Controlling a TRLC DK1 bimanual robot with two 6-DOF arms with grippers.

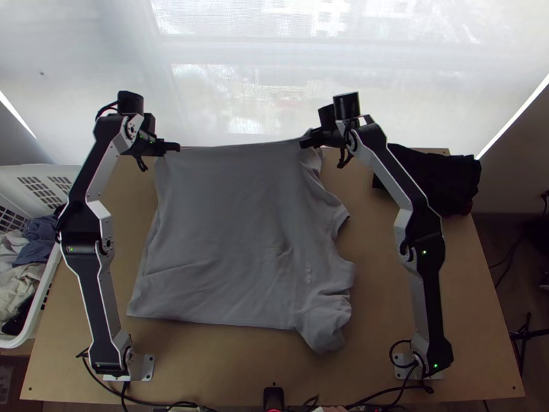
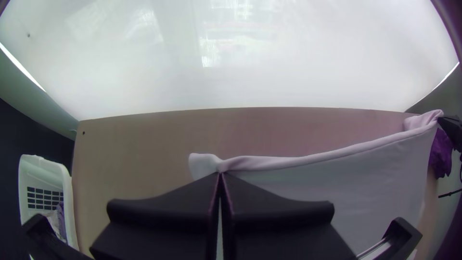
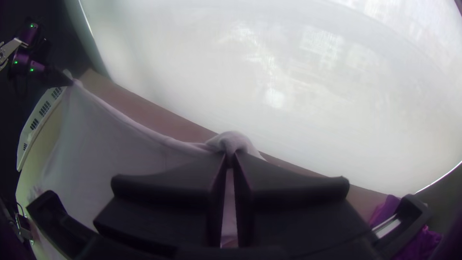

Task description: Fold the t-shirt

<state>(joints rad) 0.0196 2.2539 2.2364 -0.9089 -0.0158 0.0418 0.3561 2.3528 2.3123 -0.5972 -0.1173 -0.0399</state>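
The grey t-shirt (image 1: 226, 226) lies lengthwise across the table, its far edge lifted and pulled straight between both grippers, its sleeve and collar side at the right. In the top view my left gripper (image 1: 171, 147) pinches the far left corner, and my right gripper (image 1: 307, 142) holds the far edge near the shoulder. In the left wrist view the left gripper (image 2: 220, 174) is shut on the shirt's edge (image 2: 298, 162), a small flap sticking out past the tips. In the right wrist view the right gripper (image 3: 231, 155) is shut on a bunched bit of shirt (image 3: 232, 140).
A white basket (image 1: 42, 302) with clothes stands at the table's left edge. Dark folded cloth (image 1: 439, 180) lies at the far right. A pale translucent screen (image 1: 226, 103) rises behind the table's far edge. Bare tabletop (image 1: 384, 288) shows right of the shirt.
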